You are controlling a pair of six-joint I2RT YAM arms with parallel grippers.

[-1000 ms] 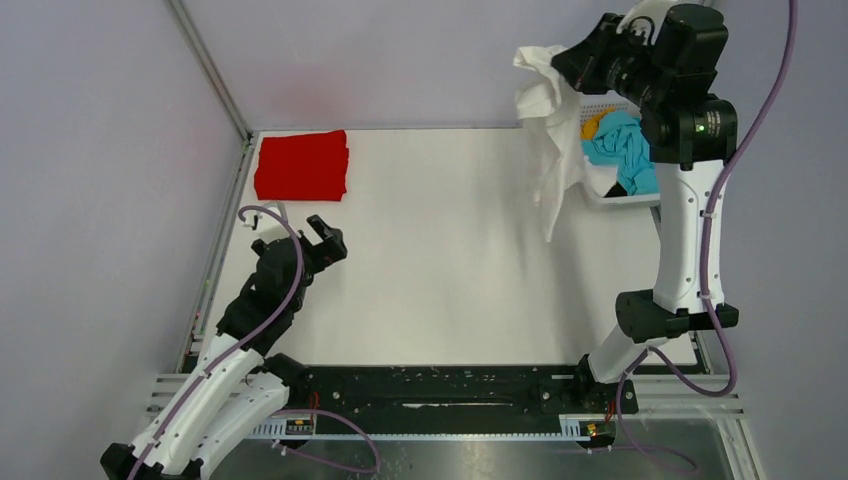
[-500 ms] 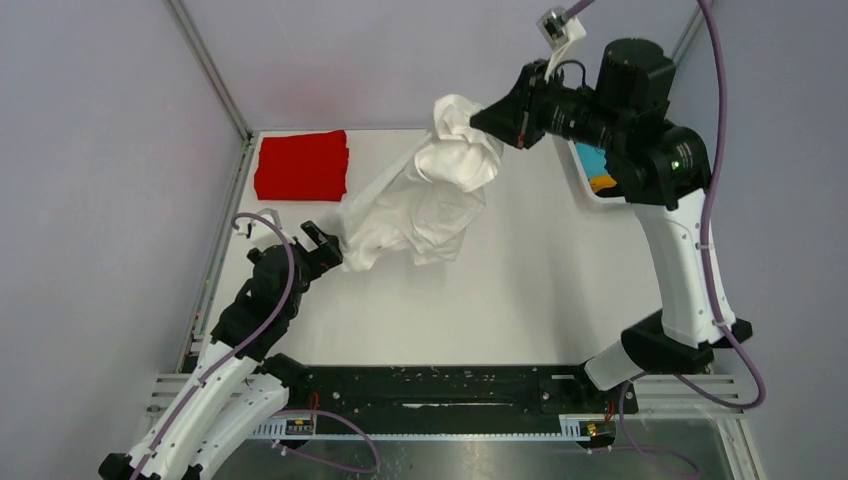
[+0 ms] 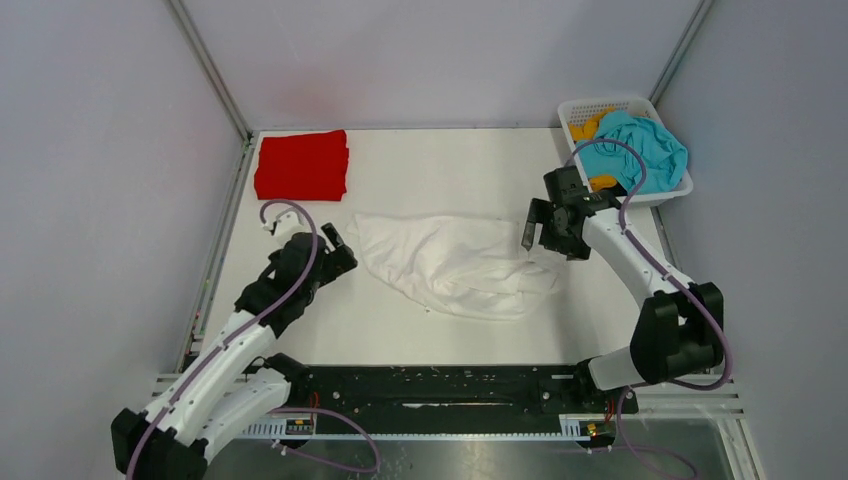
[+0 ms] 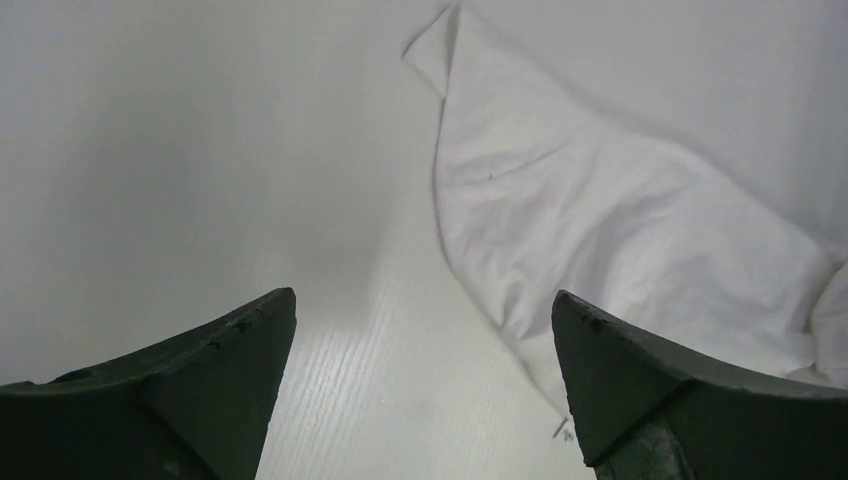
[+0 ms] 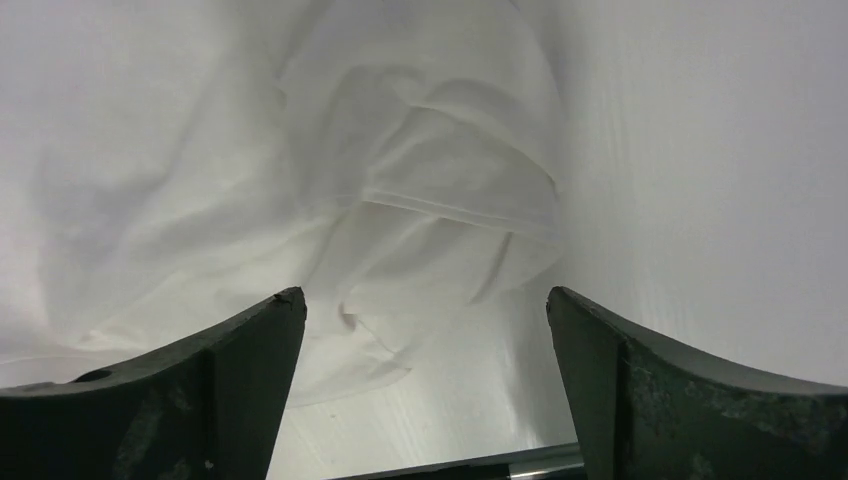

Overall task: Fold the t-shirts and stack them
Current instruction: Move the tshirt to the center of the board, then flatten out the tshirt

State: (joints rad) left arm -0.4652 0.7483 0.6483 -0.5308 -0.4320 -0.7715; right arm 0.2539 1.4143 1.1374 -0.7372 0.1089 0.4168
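I read the white t-shirt (image 3: 450, 265) crumpled on the worktop (image 3: 450, 170), sleeves and collar lost in its folds, left end effector (image 3: 343, 250) released beside its left edge, right end effector (image 3: 542, 238) released above its right edge, teal t-shirt (image 3: 640, 150) covering most of the basket (image 3: 610, 103) behind it.

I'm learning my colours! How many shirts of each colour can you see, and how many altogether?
Red shirt: 1, folded
White shirt: 1, lying crumpled
Teal shirt: 1, in the basket
Orange-yellow shirt: 1 showing, mostly hidden under the teal one
Black shirt: 1 partly showing in the basket
Total: 5
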